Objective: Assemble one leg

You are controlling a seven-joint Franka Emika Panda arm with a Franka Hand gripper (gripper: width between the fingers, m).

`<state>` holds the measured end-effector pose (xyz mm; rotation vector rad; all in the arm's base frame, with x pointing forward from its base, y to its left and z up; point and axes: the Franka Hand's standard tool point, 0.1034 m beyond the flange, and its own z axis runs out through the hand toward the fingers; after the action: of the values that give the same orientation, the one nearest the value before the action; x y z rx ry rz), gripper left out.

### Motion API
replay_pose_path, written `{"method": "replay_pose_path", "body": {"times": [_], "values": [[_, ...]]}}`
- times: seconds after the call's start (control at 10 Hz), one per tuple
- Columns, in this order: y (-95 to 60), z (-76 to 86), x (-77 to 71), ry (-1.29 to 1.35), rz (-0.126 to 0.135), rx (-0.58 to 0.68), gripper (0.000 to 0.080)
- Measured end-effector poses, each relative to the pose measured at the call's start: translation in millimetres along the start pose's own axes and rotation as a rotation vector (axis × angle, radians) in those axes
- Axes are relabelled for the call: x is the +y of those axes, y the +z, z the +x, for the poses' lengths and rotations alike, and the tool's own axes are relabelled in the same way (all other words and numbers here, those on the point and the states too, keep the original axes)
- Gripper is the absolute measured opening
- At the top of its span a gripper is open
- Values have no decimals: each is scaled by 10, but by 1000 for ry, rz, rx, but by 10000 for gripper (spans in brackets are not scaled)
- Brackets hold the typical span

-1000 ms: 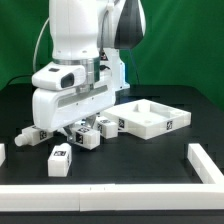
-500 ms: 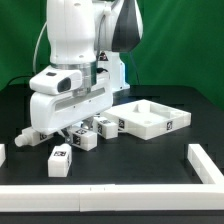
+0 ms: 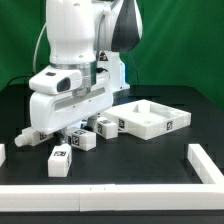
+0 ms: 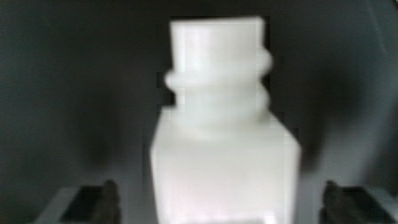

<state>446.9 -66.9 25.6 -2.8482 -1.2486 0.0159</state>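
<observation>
Exterior view first: you're looking at the arm [image 3: 75,60] hunching low over the black table [image 3: 150,165]. The gripper [image 3: 72,128] is tucked under the arm's chunky white body, so you're not getting any read on the fingers from here. Loose white pieces are lying around it. The front post [image 3: 60,160] is sitting nearest the camera, and the middle post [image 3: 85,141] is just behind it. The third post [image 3: 106,125] is lying right beside the square panel [image 3: 150,118], which is over on the exterior view's right. A white rail [image 3: 110,195] is running along the near edge of the table.

In the wrist view the leg [image 4: 222,140] is filling the middle of the picture. It's blurry and white, with its narrower stepped end pointing away from the fingers. The dark fingertips [image 4: 89,203] are sitting spread wide, one on each side of the leg. There's a dark gap showing on both sides, so they're released and straddling it, not pinching it.
</observation>
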Motion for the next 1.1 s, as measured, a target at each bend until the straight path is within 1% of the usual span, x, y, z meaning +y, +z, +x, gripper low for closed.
{"method": "replay_pose_path", "body": {"times": [0.1, 0.2, 0.3, 0.4, 0.5, 0.6, 0.7, 0.9, 1.0, 1.1], "values": [[-209, 86, -9, -1, -13, 4, 628], [-309, 155, -100, 6, -23, 11, 628], [-411, 255, -281, 21, -33, 20, 645], [-453, 334, -496, 33, -34, 24, 648], [-423, 412, -682, 53, -35, 30, 648], [-393, 460, -797, 48, -32, 30, 649], [-397, 446, -768, 40, -32, 29, 649], [-389, 442, -771, 40, -31, 28, 649], [-391, 450, -797, 67, -33, 31, 649], [-361, 441, -908, 80, -50, 53, 649]]}}
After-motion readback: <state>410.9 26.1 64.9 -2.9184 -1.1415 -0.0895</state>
